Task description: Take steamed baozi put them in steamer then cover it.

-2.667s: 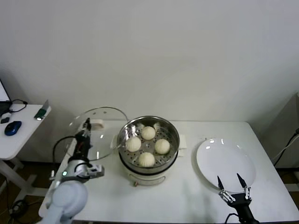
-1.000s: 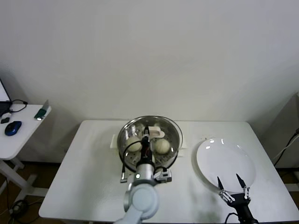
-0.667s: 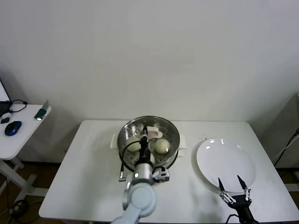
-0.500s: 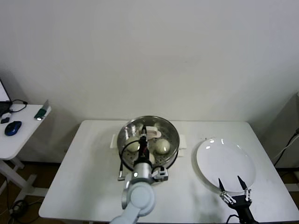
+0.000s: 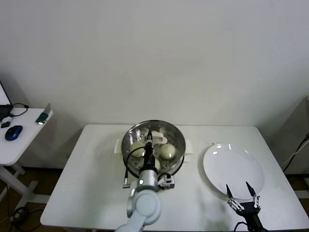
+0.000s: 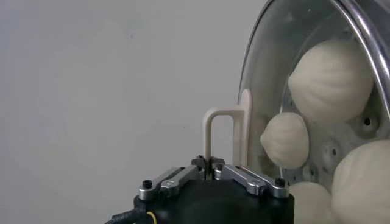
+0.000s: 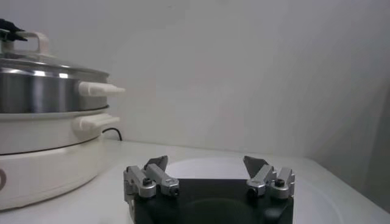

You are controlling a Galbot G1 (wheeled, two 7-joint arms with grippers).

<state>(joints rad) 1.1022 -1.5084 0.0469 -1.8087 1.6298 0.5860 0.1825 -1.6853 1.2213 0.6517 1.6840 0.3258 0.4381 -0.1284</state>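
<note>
Glass lid (image 5: 153, 145) carried from bench's left side, now seated on steamer (image 5: 153, 166) over steamed baozi (image 5: 167, 152). Left gripper (image 6: 210, 171) fingers pinch lid handle (image 6: 226, 135); release remains. Right gripper (image 7: 209, 176) idle, fingers spread, by plate (image 5: 233, 169) at bench's right front corner.

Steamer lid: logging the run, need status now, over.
Left tool shut on cream handle of clear glass lid, lid seated on shiny steel steamer. Cream-white baozi inside. Right tool open, parked over white plate. Nothing in way.

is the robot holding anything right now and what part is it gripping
The left gripper holds the glass lid by its white handle, over the steamer. The right gripper holds nothing.
</note>
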